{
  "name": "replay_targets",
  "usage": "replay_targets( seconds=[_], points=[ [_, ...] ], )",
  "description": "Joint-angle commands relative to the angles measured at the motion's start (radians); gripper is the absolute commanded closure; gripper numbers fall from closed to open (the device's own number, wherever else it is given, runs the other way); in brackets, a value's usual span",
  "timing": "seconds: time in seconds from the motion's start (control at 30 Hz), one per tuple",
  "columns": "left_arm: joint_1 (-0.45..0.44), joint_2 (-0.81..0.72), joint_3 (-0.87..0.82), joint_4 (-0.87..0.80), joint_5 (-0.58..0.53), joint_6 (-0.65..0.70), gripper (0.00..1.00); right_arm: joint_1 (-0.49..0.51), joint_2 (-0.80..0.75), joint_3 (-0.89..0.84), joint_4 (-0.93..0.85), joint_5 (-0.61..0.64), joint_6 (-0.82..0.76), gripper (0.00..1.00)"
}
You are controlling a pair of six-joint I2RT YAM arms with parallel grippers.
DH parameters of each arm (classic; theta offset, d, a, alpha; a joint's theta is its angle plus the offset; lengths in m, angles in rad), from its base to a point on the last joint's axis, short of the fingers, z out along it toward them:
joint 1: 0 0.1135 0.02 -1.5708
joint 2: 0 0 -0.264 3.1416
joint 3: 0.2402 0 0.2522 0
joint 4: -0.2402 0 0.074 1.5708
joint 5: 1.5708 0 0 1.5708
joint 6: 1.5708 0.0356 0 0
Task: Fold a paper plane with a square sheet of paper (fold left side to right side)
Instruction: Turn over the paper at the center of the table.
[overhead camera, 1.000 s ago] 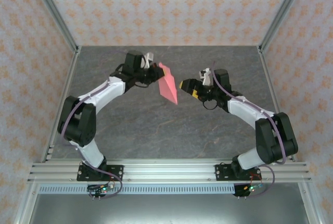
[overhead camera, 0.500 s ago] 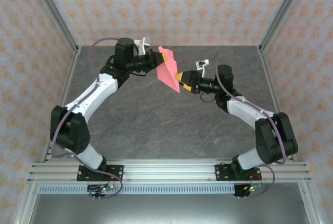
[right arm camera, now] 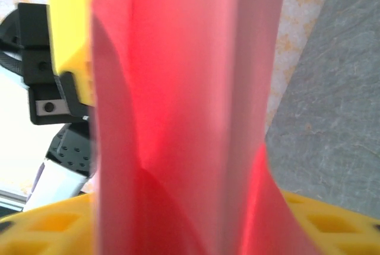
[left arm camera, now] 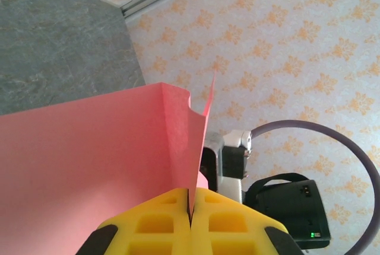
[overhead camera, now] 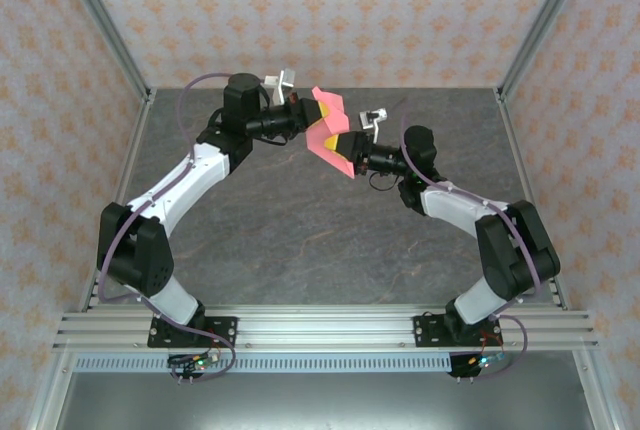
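Observation:
The salmon-pink paper (overhead camera: 341,157), folded to a pointed paper plane shape, hangs in the air over the back middle of the table. My left gripper (overhead camera: 305,116) is shut on its left edge; in the left wrist view the yellow fingers (left arm camera: 160,222) meet with the paper (left arm camera: 89,160) pinched in the seam. My right gripper (overhead camera: 335,145) has come in from the right. Its yellow fingers (right arm camera: 332,222) stand apart on either side of the folded layers (right arm camera: 178,118), which hide the fingertips. The left gripper's yellow finger (right arm camera: 71,29) shows behind the paper.
The grey stone-patterned table (overhead camera: 300,240) lies below both arms. Patterned walls and metal frame posts (overhead camera: 105,30) close the sides and back. The two wrists are close together at the back centre.
The left arm lifted the paper up and toward the back. The right gripper moved left to the paper, and its jaws now straddle it and stand narrower than before.

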Motion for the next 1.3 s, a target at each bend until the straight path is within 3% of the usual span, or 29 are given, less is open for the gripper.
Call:
replay_targets(
  seconds=[0.0,0.37,0.5,0.57,0.73,0.8,0.93,1.07,1.27],
  points=[
    [-0.002,-0.03,-0.025,0.044,0.022,-0.005,1.0,0.002,-0.01,0.031,0.076,-0.003,0.004,0.46],
    [-0.002,-0.029,-0.029,-0.01,0.016,0.033,0.97,0.002,-0.042,0.045,-0.097,-0.008,-0.119,0.73],
    [-0.002,-0.038,-0.025,-0.095,-0.023,0.1,0.75,0.003,-0.076,0.067,-0.29,-0.008,-0.246,0.81],
    [-0.001,-0.054,-0.027,-0.166,-0.07,0.159,0.54,0.003,-0.095,0.081,-0.408,0.0,-0.326,0.84],
    [-0.001,-0.144,-0.042,-0.386,-0.281,0.328,0.35,0.014,-0.128,0.162,-0.803,0.075,-0.598,0.91],
    [-0.001,-0.199,-0.067,-0.441,-0.386,0.376,0.3,0.034,-0.127,0.23,-1.034,0.167,-0.75,0.93],
    [-0.001,-0.335,-0.145,-0.498,-0.593,0.43,0.27,0.12,-0.097,0.375,-1.404,0.534,-0.967,0.98],
    [-0.001,-0.495,-0.239,-0.508,-0.787,0.437,0.26,0.22,-0.033,0.474,-1.563,0.943,-1.03,1.0],
    [-0.001,-0.675,-0.324,-0.518,-0.96,0.437,0.21,0.385,0.166,0.634,-1.767,1.461,-1.092,1.0]
  ],
)
